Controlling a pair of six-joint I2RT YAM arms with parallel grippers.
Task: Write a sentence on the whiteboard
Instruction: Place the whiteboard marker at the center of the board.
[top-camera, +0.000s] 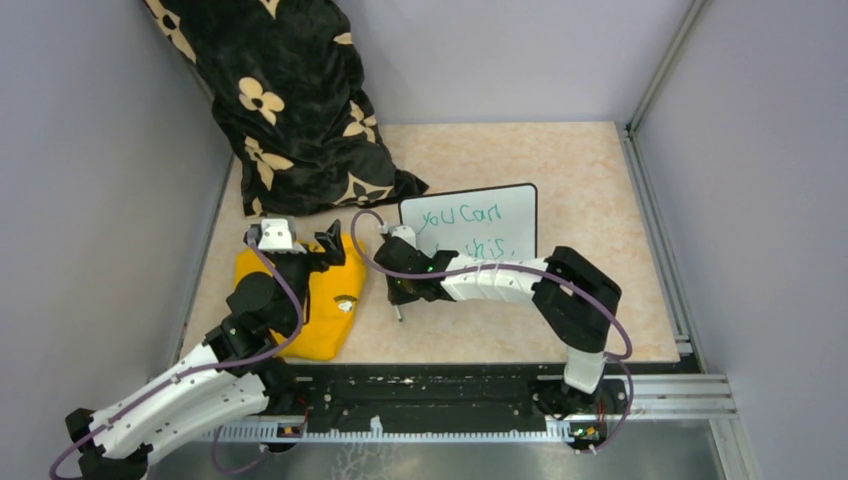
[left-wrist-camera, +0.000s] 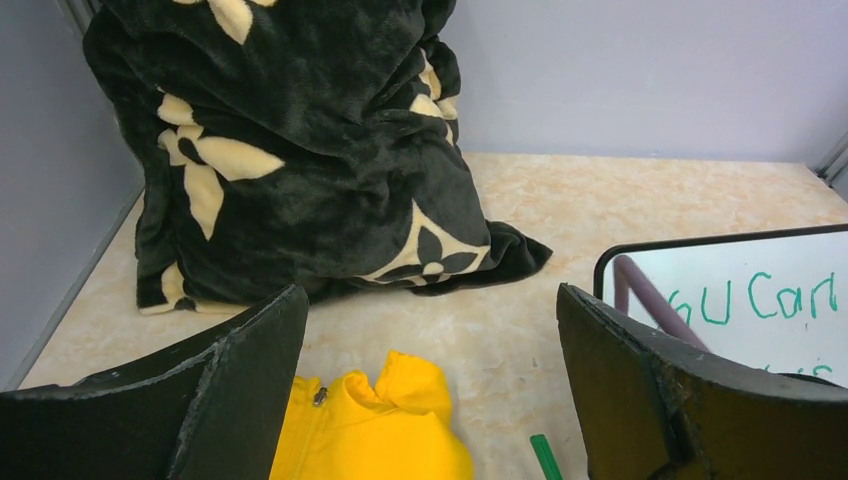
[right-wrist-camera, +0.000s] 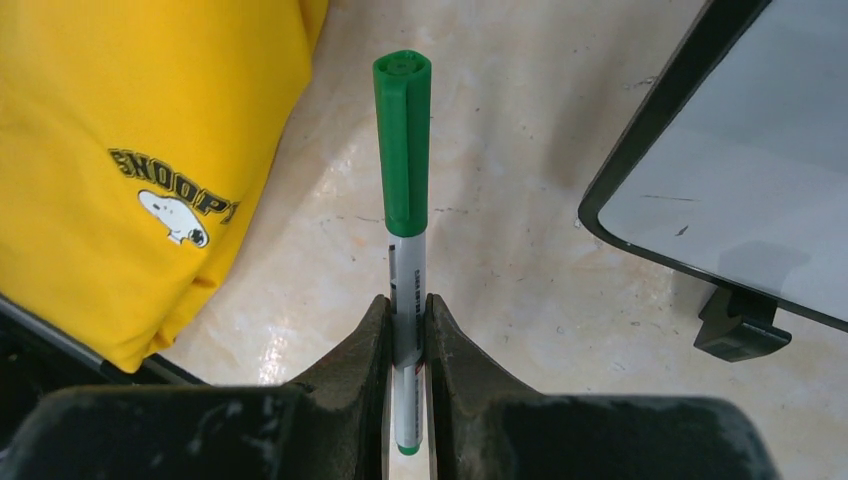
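The whiteboard (top-camera: 505, 205) stands mid-table on little black feet (right-wrist-camera: 740, 325). Its edge also shows in the left wrist view (left-wrist-camera: 800, 255) and the right wrist view (right-wrist-camera: 730, 190). The sentence (top-camera: 455, 216) is green handwriting in two lines, "you can" (left-wrist-camera: 765, 298) above "this", and my right arm hides part of the lower line. Just in front of the board's left end, my right gripper (right-wrist-camera: 407, 305) (top-camera: 400, 296) is shut on a capped green marker (right-wrist-camera: 404, 150). My left gripper (left-wrist-camera: 430, 310) (top-camera: 333, 250) hovers open over the yellow garment, holding nothing.
A yellow Snoopy garment (top-camera: 320, 310) (right-wrist-camera: 120, 170) lies left of the marker. A black blanket with cream flowers (top-camera: 290, 100) (left-wrist-camera: 300, 150) is heaped at the back left. Grey walls enclose the table on three sides, and a metal rail (top-camera: 650, 200) runs along the right edge.
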